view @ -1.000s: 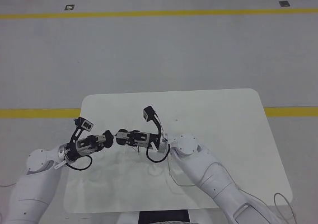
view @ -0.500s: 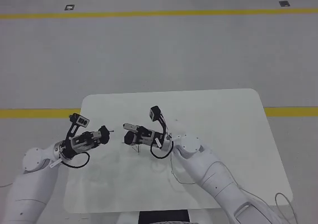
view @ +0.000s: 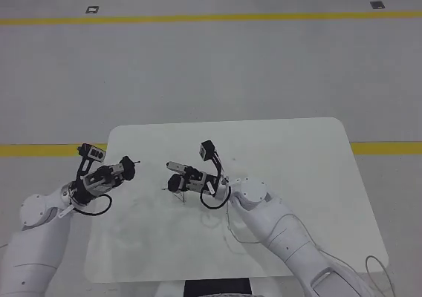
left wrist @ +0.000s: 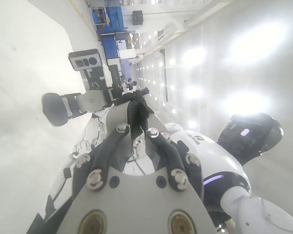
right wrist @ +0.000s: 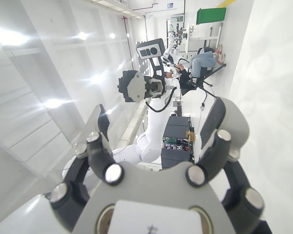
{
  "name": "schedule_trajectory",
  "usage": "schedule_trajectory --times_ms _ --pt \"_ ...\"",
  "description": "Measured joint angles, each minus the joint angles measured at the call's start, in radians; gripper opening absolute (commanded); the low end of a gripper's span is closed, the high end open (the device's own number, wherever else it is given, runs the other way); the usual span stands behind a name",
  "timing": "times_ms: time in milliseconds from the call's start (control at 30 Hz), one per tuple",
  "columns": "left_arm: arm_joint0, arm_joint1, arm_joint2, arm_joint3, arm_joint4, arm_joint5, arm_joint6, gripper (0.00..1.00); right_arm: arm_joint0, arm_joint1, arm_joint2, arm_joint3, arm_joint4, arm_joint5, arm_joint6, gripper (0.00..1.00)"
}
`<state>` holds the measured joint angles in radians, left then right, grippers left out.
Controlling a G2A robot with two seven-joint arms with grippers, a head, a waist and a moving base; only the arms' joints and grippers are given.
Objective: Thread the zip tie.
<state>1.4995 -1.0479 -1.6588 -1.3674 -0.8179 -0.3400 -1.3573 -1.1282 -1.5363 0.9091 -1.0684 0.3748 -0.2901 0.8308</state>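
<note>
**Operator:** Which claw is carrying the zip tie?

**Spotter:** Your left claw (view: 127,170) is pinching it. Its fingers (left wrist: 118,118) are pressing together on a dark strip, which I am taking for the zip tie (left wrist: 136,115). The strip is running lengthwise between them, out toward the tips.

**Operator:** And the other one?

**Spotter:** Your right claw (view: 172,167) is hanging spread wide and is gripping nothing. In its wrist view you are looking straight through its gap at the left claw.

**Operator:** So which way is the tie lying from the empty claw?

**Spotter:** To its left, across an open gap. Both claws are hovering above the left part of the tabletop (view: 293,148), the left one right at the left edge. They are facing each other almost tip to tip, but they are not touching.

**Operator:** And its long axis?

**Spotter:** It is running left to right, roughly along the line joining the two claws, with the right end tilting a little toward the far side. I am not making out which end is the head and which is the tail, because the strip is too thin from above.

**Operator:** What is the next move depending on?

**Spotter:** In my judgement, on that line. You are needing the right claw to travel left along it and meet the strip end-on, not from the side.
</note>
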Motion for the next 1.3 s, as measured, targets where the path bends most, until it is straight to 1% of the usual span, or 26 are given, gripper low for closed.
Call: schedule_trajectory --times_ms 33,67,133,200,300,333,367,467,500,533,633,667,733,767,800,867,900,933,967,1033,1300 --pt "-0.003 -0.006 -0.019 0.003 0.009 0.0 -0.012 0.0 0.0 0.0 0.0 0.0 0.0 0.0 0.0 1.0" --pt "-0.004 -0.017 -0.041 0.007 0.017 0.0 -0.026 0.0 0.0 0.0 0.0 0.0 0.0 0.0 0.0 1.0" --pt "-0.004 -0.035 -0.07 0.001 0.03 0.0 -0.034 0.0 0.0 0.0 0.0 0.0 0.0 0.0 0.0 1.0" --pt "-0.002 -0.057 -0.106 -0.013 0.068 0.0 -0.033 0.0 0.0 0.0 0.0 0.0 0.0 0.0 0.0 1.0" --pt "0.003 -0.092 -0.146 -0.018 0.091 0.0 -0.033 0.0 0.0 0.0 0.0 0.0 0.0 0.0 0.0 1.0" --pt "0.003 -0.098 -0.15 -0.017 0.094 0.0 -0.033 0.0 0.0 0.0 0.0 0.0 0.0 0.0 0.0 1.0" --pt "0.003 -0.1 -0.152 -0.017 0.095 0.0 -0.033 0.0 0.0 0.0 0.0 0.0 0.0 0.0 0.0 1.0" --pt "0.003 -0.099 -0.151 -0.017 0.094 0.0 -0.033 0.0 0.001 0.001 -0.001 -0.002 -0.003 0.003 -0.003 1.0" --pt "0.003 -0.099 -0.151 -0.017 0.094 0.0 -0.033 0.0 0.005 0.002 -0.005 -0.009 -0.017 0.015 -0.014 1.0" --pt "0.003 -0.099 -0.151 -0.017 0.094 0.0 -0.033 0.0 0.013 0.005 -0.011 -0.022 -0.047 0.037 -0.03 1.0" --pt "0.003 -0.099 -0.151 -0.017 0.094 0.0 -0.033 0.0 0.043 0.014 -0.039 -0.092 -0.228 0.155 -0.067 1.0" --pt "0.003 -0.099 -0.151 -0.017 0.094 0.0 -0.033 0.0 0.058 0.018 -0.055 -0.123 -0.311 0.218 -0.071 1.0" --pt "0.003 -0.099 -0.151 -0.017 0.094 0.0 -0.033 0.0 0.078 0.022 -0.081 -0.165 -0.43 0.322 -0.076 1.0" --pt "0.003 -0.099 -0.151 -0.017 0.094 0.0 -0.033 0.0 0.095 0.025 -0.105 -0.186 -0.515 0.398 -0.062 1.0" --pt "0.003 -0.099 -0.151 -0.017 0.094 0.0 -0.033 0.0 0.109 0.026 -0.126 -0.202 -0.577 0.455 -0.043 1.0" --pt "0.003 -0.099 -0.151 -0.017 0.094 0.0 -0.033 0.0 0.137 0.025 -0.172 -0.231 -0.684 0.564 0.01 1.0" --pt "0.003 -0.099 -0.151 -0.017 0.094 0.0 -0.033 0.0 0.148 0.024 -0.189 -0.241 -0.717 0.598 0.031 1.0" --pt "0.003 -0.099 -0.151 -0.017 0.094 0.0 -0.033 0.0 0.157 0.023 -0.206 -0.247 -0.746 0.623 0.049 1.0" --pt "0.003 -0.099 -0.151 -0.017 0.094 0.0 -0.033 0.0 0.167 0.021 -0.229 -0.254 -0.784 0.635 0.075 1.0" --pt "0.003 -0.099 -0.151 -0.017 0.094 0.0 -0.033 0.0 0.173 0.02 -0.245 -0.26 -0.811 0.632 0.093 1.0" --pt "0.003 -0.099 -0.151 -0.017 0.094 0.0 -0.033 0.0 0.171 0.02 -0.247 -0.261 -0.813 0.63 0.089 1.0"
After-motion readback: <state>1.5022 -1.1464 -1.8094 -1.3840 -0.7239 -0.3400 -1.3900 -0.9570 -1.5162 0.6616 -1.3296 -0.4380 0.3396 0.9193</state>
